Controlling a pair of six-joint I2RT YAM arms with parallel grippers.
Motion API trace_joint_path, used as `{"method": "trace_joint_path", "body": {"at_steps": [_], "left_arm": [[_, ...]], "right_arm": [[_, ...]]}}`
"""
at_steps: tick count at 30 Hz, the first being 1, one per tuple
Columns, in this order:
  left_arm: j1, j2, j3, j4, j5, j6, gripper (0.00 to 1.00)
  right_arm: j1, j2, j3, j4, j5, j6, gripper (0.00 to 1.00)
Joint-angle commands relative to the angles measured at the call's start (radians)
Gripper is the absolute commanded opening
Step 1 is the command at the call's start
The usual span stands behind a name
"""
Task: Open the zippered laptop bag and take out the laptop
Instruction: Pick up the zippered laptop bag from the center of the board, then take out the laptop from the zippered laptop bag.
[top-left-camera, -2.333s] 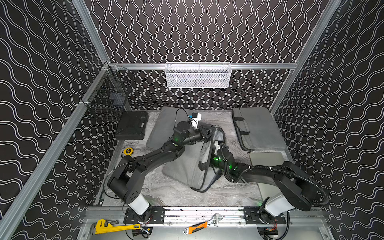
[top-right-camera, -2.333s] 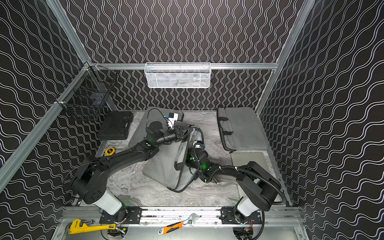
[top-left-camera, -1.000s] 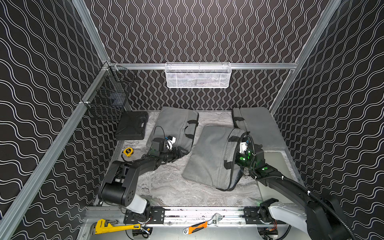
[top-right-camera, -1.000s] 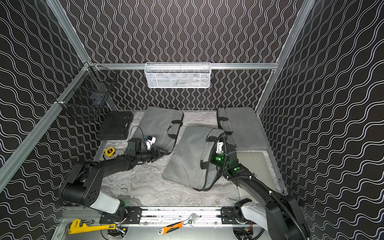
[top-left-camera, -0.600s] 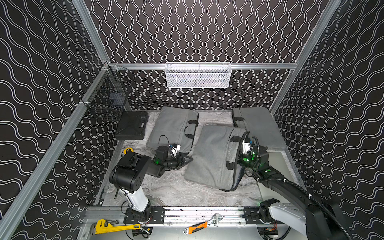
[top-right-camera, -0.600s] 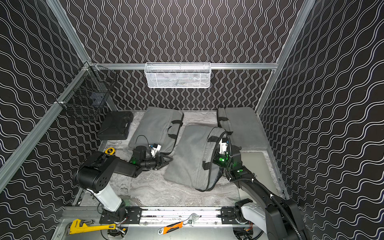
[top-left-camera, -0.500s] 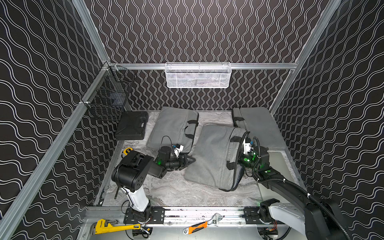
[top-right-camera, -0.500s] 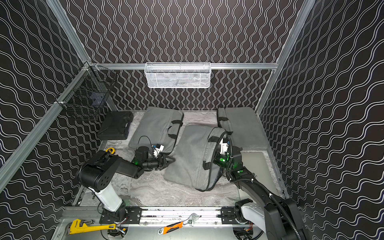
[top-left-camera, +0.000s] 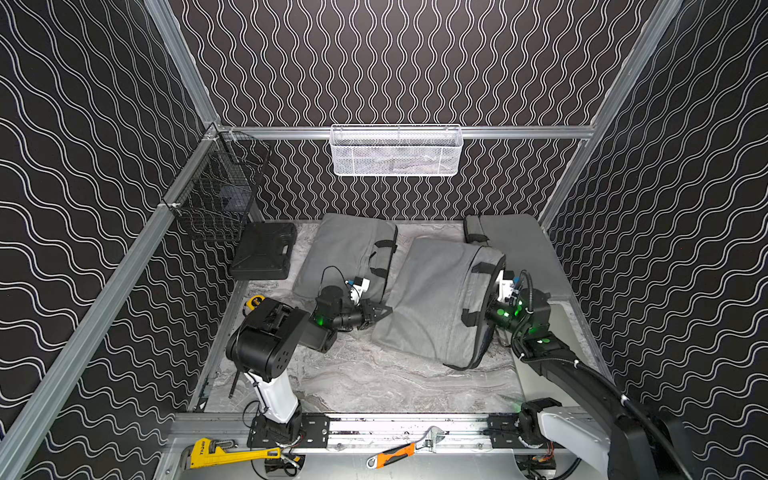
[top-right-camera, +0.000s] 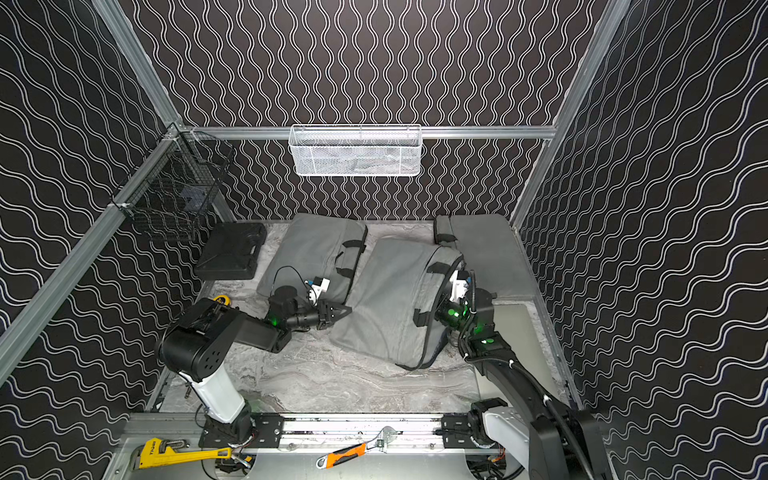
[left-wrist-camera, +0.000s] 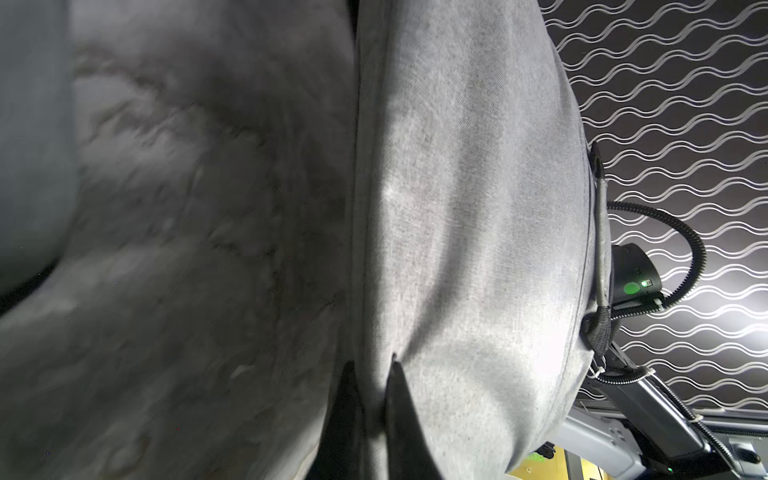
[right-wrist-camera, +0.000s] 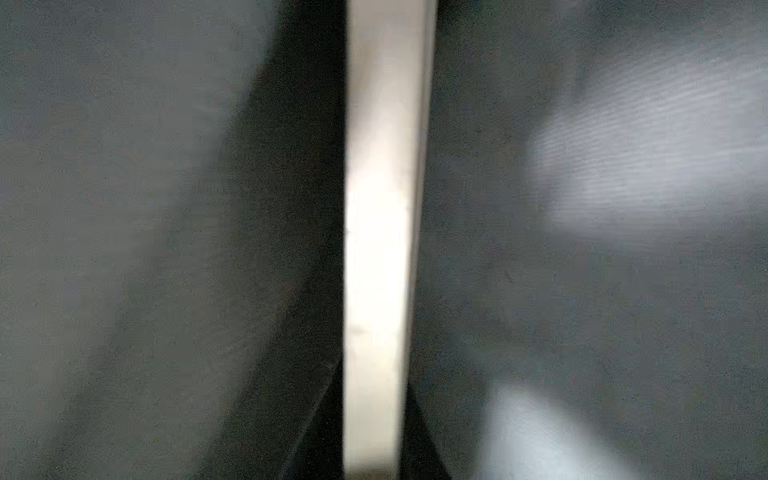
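Left pincer (left-wrist-camera: 372, 365) tight on bag (left-wrist-camera: 469, 208) edge

The grey fabric laptop bag (top-left-camera: 432, 299) lies skewed at mid-table, its black-handled, zippered edge facing 3 o'clock, lifted and gaping, and the laptop (right-wrist-camera: 382, 208) shows only as a pale silver edge inside that dark opening.

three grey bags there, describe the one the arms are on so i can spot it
Below the white mesh basket on the back wall, three grey laptop bags lie on the table. Take the middle laptop bag, nearest the front. Only it bulges up, the left hand pinching its edge, the right hand gripping a laptop inside it.
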Motion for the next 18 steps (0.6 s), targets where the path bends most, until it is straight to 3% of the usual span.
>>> {"method": "trace_joint_path", "body": {"at_steps": [1, 9, 13, 18], "left_arm": [[-0.002, -0.025, 0.063, -0.084, -0.025, 0.06, 0.0], [-0.099, 0.114, 0.423, -0.206, -0.138, 0.079, 0.0], [-0.148, 0.221, 0.575, -0.246, -0.319, 0.065, 0.0], [-0.181, 0.376, 0.77, -0.305, -0.56, 0.059, 0.0]], "right_arm": [[-0.024, -0.036, 0.086, -0.131, 0.067, -0.157, 0.0], [-0.155, 0.036, 0.347, -0.36, 0.132, -0.356, 0.0], [-0.221, 0.151, 0.462, -0.359, 0.139, -0.361, 0.0], [-0.281, 0.274, 0.475, -0.27, 0.151, -0.293, 0.0]]}}
